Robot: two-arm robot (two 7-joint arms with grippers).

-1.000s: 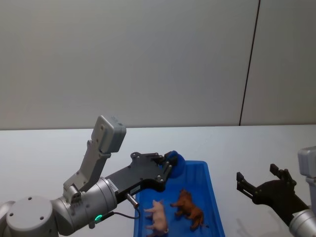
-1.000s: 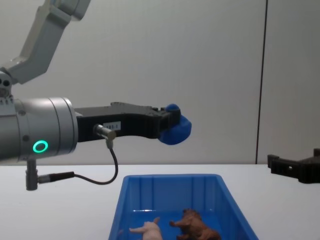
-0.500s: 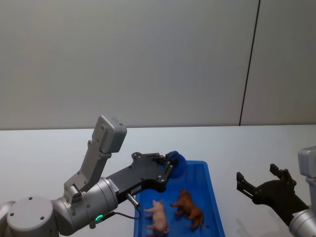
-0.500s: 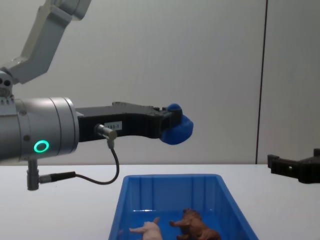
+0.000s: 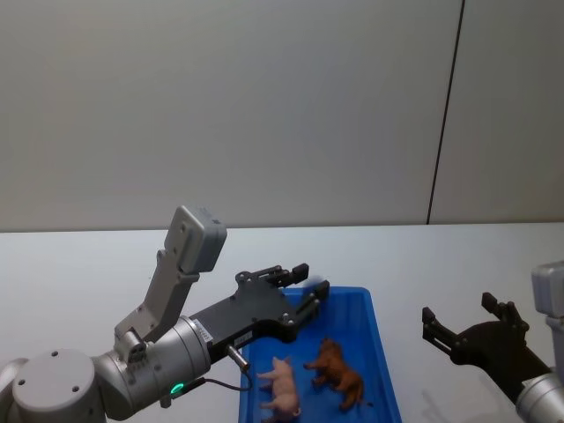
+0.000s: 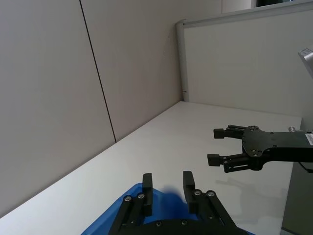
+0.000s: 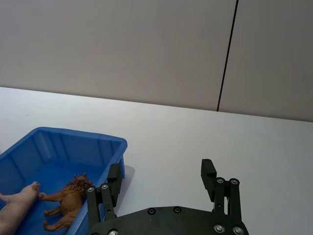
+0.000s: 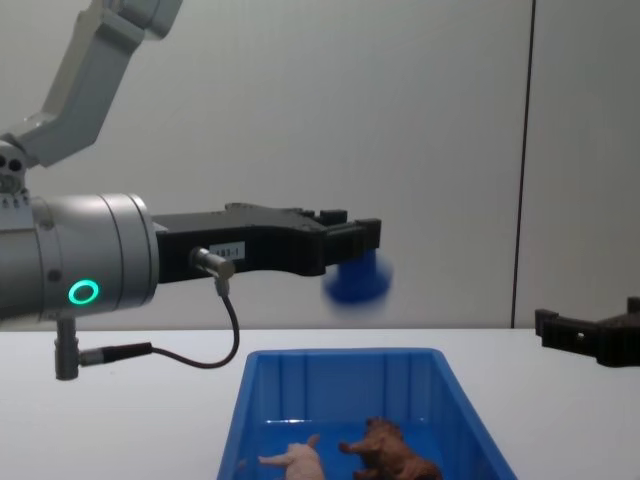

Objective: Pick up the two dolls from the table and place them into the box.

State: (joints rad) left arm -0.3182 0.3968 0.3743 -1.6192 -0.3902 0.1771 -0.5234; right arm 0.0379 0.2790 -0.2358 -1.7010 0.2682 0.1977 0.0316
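- Against the frame 0.5 s ago, the left tool (image 8: 362,236) has let go: its black fingers now stand apart, and the small blue round-headed figure (image 8: 357,283) that was clamped between them hangs blurred in the air just below the fingertips, at the centre of the chest view.
- The 2 animal figurines and the right arm lie as they did 0.5 s ago.
- The left arm reaches in from the lower left of the head view, its silver forearm with a green ring light leading to a black wrist plate, and the tool sits level above the far rim of the rectangular bright blue plastic box (image 5: 377,348).
- The right tool (image 5: 458,328) hangs at the lower right of the head view, over the bare white worktop (image 5: 458,264), well apart from the box, its fingers spread with nothing between them.
- The pale pink pig-like doll (image 5: 280,382) lies on its side on the box floor, left of centre, long axis running from near to far.
- The reddish-brown shaggy doll (image 5: 337,372) lies on its side just beside it on the right, head toward the far left, long axis slanting to the near right.
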